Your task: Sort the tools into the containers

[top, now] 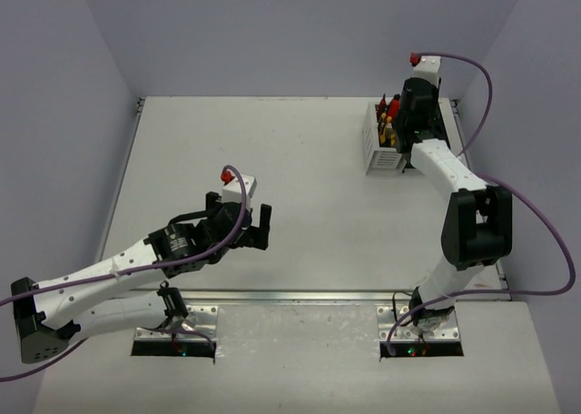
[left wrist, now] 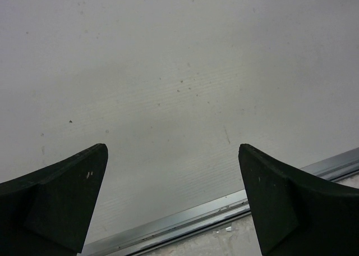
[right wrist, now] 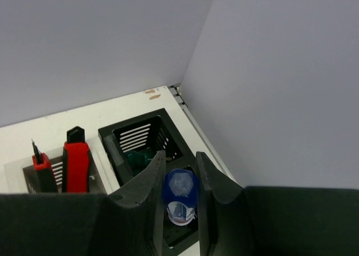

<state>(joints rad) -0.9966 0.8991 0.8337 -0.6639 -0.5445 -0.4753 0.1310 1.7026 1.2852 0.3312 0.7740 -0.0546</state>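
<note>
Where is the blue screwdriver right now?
In the right wrist view, the blue screwdriver is pinched in the right claw, over the black bin, with the white bin just to its left.

A pale, matte tabletop (top: 272,160) is seen, marked by faint dark specks (left wrist: 70,121). A white bin (top: 379,151) with slotted walls is set on it, well away from the near edge. A black bin (right wrist: 143,135) of like size is placed just to the right of the white bin, the two nearly touching. Two small tan marks (right wrist: 151,93) are seen on the surface beyond the white bin, toward the corner. A metal strip (top: 309,296) is laid along the edge farthest from the white bin.
</note>
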